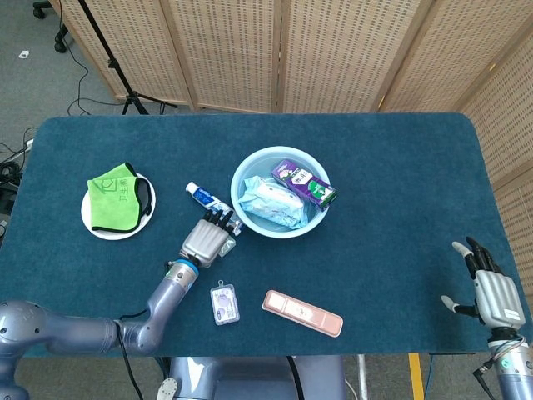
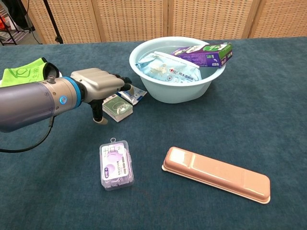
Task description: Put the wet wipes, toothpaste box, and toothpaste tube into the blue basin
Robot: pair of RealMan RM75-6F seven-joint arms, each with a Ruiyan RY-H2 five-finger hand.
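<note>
With the wet wipes and toothpaste box already in the blue basin, my left hand, fingers extended and holding nothing, hovers over the toothpaste tube lying beside the basin, while my right hand rests idle, fingers spread.

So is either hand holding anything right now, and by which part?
Nothing is held: the left hand reaches over the toothpaste tube, and the right hand is empty.

Legible text on the wipes packet.
</note>
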